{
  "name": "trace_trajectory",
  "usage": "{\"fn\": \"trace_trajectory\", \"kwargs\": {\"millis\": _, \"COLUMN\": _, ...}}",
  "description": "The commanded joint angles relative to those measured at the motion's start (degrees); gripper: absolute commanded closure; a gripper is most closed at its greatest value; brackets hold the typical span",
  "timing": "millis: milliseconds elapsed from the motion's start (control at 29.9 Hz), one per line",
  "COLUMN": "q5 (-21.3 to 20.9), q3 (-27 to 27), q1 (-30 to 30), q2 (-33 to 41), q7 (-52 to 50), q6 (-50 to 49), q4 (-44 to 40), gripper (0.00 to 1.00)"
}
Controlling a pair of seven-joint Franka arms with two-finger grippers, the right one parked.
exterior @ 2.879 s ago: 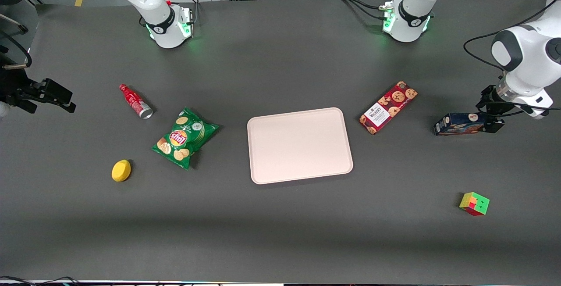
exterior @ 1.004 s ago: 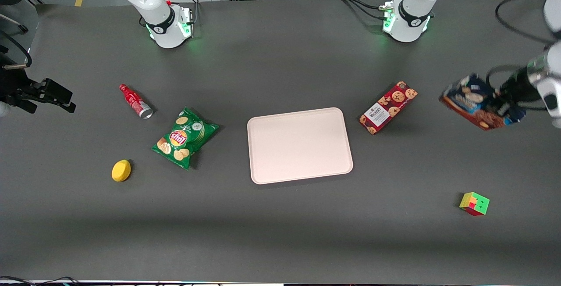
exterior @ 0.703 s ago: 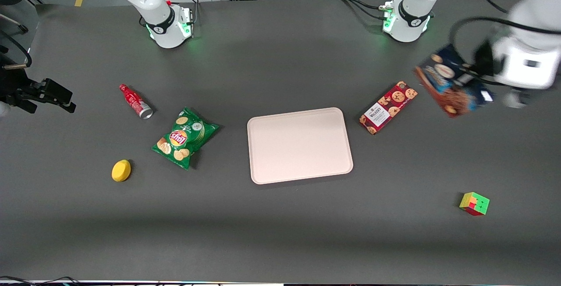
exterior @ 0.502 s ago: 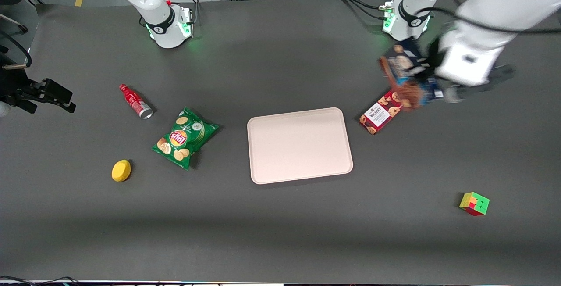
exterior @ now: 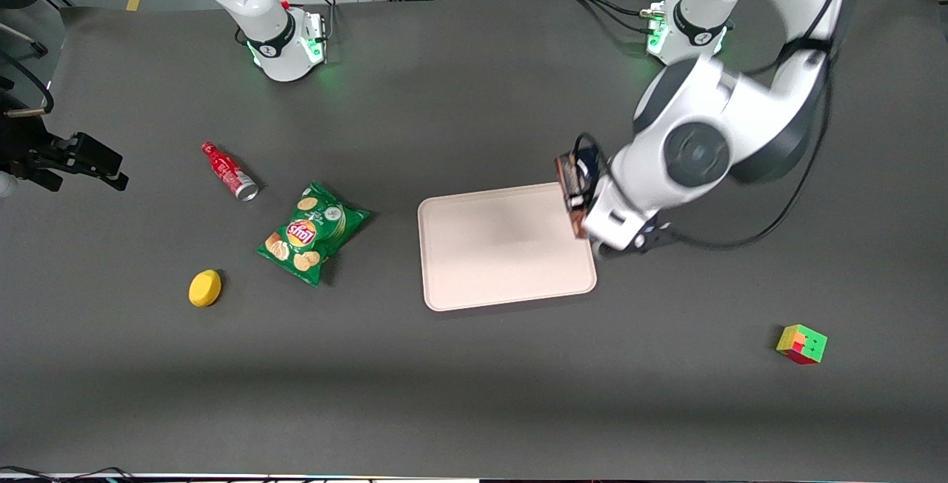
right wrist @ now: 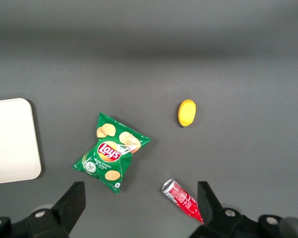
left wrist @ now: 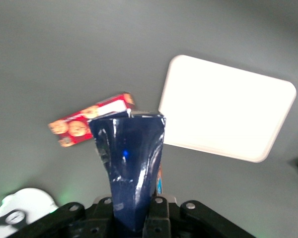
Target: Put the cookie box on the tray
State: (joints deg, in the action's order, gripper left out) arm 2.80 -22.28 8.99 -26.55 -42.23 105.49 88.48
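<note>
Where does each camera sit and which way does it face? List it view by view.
Front view: high, facing both arm bases, looking down on the tray; the gripper holds the cookie box at its edge.
Left wrist view: looks down past the cookie box at the tray.
Right wrist view: looks down at chips bag.
All share the tray.

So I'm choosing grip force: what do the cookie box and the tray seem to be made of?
The cookie box, clamped in the gripper near the tray's edge, looks like glossy printed cardboard: sharp folded edges and light glints. The tray looks like matte moulded plastic, probably: one even pale colour, rounded corners, low rim.
</note>
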Motion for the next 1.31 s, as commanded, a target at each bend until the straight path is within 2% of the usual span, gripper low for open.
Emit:
{"fn": "trace_trajectory", "kwargs": {"millis": 0, "q5": -1.75, "q3": 0.13, "q1": 0.94, "q2": 0.62, "q7": 0.75, "q6": 9.72, "q4": 7.39, "gripper": 1.0}}
{"fn": "trace_trajectory", "kwargs": {"millis": 201, "q5": -4.56, "q3": 0.13, "q1": 0.85, "q2": -0.17, "q7": 0.84, "q6": 18.43, "q4": 13.02, "gripper": 0.97}}
{"fn": "trace_trajectory", "kwargs": {"millis": 368, "q5": -8.16, "q3": 0.22, "q1": 0.5, "q2": -0.44, "q7": 1.27, "q6": 20.37, "q4": 15.22, "gripper": 0.96}}
{"fn": "trace_trajectory", "kwargs": {"millis": 502, "q5": -8.43, "q3": 0.39, "q1": 0.5, "q2": -1.05, "q7": 1.36, "q6": 21.77, "q4": 15.49, "gripper": 0.87}}
{"fn": "trace_trajectory", "kwargs": {"millis": 569, "q5": -8.87, "q3": 0.48, "q1": 0.5, "q2": -1.75, "q7": 1.54, "q6": 22.74, "q4": 15.49, "gripper": 0.74}}
{"fn": "trace_trajectory", "kwargs": {"millis": 603, "q5": -9.04, "q3": 0.48, "q1": 0.41, "q2": -2.1, "q7": 1.54, "q6": 23.27, "q4": 15.49, "gripper": 0.65}}
{"fn": "trace_trajectory", "kwargs": {"millis": 669, "q5": -9.13, "q3": 0.48, "q1": 0.41, "q2": -2.28, "q7": 1.45, "q6": 23.8, "q4": 15.49, "gripper": 0.41}}
{"fn": "trace_trajectory", "kwargs": {"millis": 736, "q5": -9.13, "q3": 0.48, "q1": 0.41, "q2": -2.46, "q7": 1.45, "q6": 23.8, "q4": 15.49, "gripper": 0.1}}
{"fn": "trace_trajectory", "kwargs": {"millis": 770, "q5": -9.13, "q3": 0.48, "q1": 0.41, "q2": -2.55, "q7": 1.45, "q6": 23.8, "q4": 15.49, "gripper": 0.01}}
{"fn": "trace_trajectory", "kwargs": {"millis": 1105, "q5": -9.05, "q3": 1.01, "q1": -0.55, "q2": -1.06, "q7": 0.84, "q6": 22.13, "q4": 15.05, "gripper": 0.0}}
{"fn": "trace_trajectory", "kwargs": {"millis": 1272, "q5": -8.17, "q3": 4.26, "q1": -0.99, "q2": 3.24, "q7": 1.54, "q6": 17.13, "q4": 14.0, "gripper": 0.0}}
